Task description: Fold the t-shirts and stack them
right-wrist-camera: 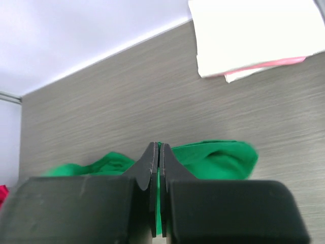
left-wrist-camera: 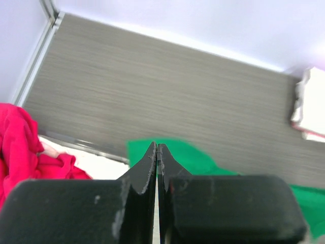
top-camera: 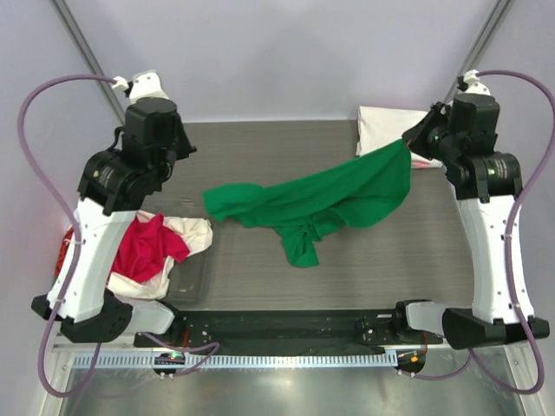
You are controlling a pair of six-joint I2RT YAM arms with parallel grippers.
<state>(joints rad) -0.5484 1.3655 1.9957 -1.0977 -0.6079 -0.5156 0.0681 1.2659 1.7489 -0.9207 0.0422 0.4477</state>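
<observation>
The bright green t-shirt (top-camera: 321, 198) hangs stretched from my right gripper (top-camera: 409, 141), which is shut on one edge of it at the back right. Its other end lies on the table at mid-left. In the right wrist view green cloth (right-wrist-camera: 218, 160) sits between the shut fingers of the right gripper (right-wrist-camera: 158, 145). My left gripper (left-wrist-camera: 157, 146) is shut and empty, raised above the shirt's left corner (left-wrist-camera: 203, 160). A magenta-red tee (top-camera: 147, 247) and a white tee (top-camera: 189, 232) are heaped at the left. A folded cream-white tee (top-camera: 386, 128) over a pink one (top-camera: 425, 161) lies at the back right.
A clear plastic bin (top-camera: 195, 282) at the front left holds the heaped tees. Something red (top-camera: 65, 247) shows behind the left arm. The folded stack also shows in the left wrist view (left-wrist-camera: 312, 101) and the right wrist view (right-wrist-camera: 254, 35). Walls close the back and sides.
</observation>
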